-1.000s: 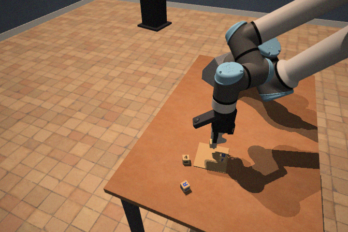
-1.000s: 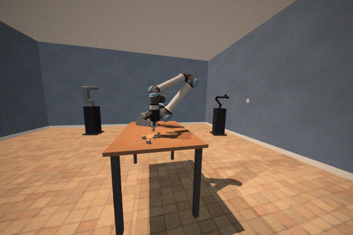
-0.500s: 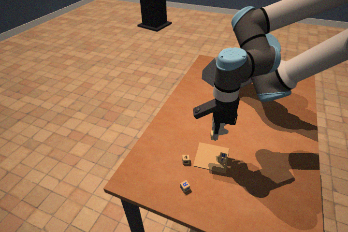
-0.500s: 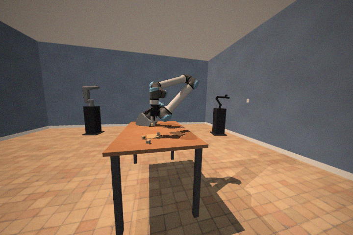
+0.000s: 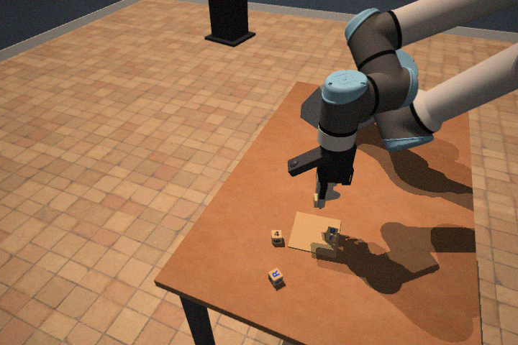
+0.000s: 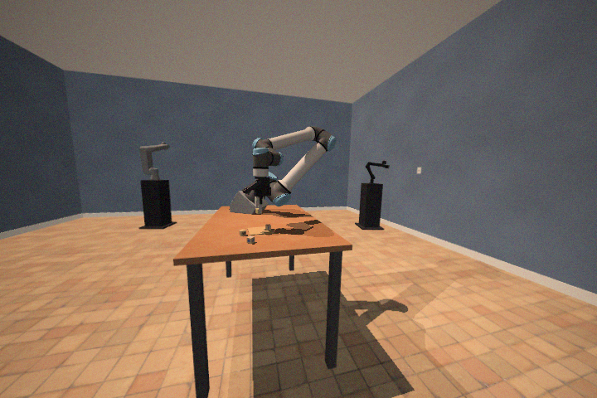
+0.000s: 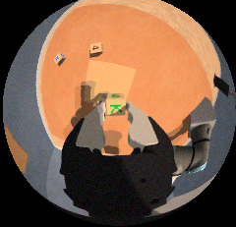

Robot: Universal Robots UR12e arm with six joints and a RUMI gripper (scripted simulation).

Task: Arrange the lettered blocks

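Wrist view: pincer (image 7: 117, 120) clenched on the green-lettered block (image 7: 116, 108), held above the desk (image 5: 243, 227) short of the mat (image 5: 309, 231). One blue-lettered block (image 5: 332, 233) sits on the mat edge. R block (image 5: 275, 277) and 4 block (image 5: 276, 237) lie off it; row not yet formed.

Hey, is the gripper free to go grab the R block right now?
Probably not yet. The gripper is shut on the K block, so it must set that down first. The R block itself stands alone on the table, open from above.
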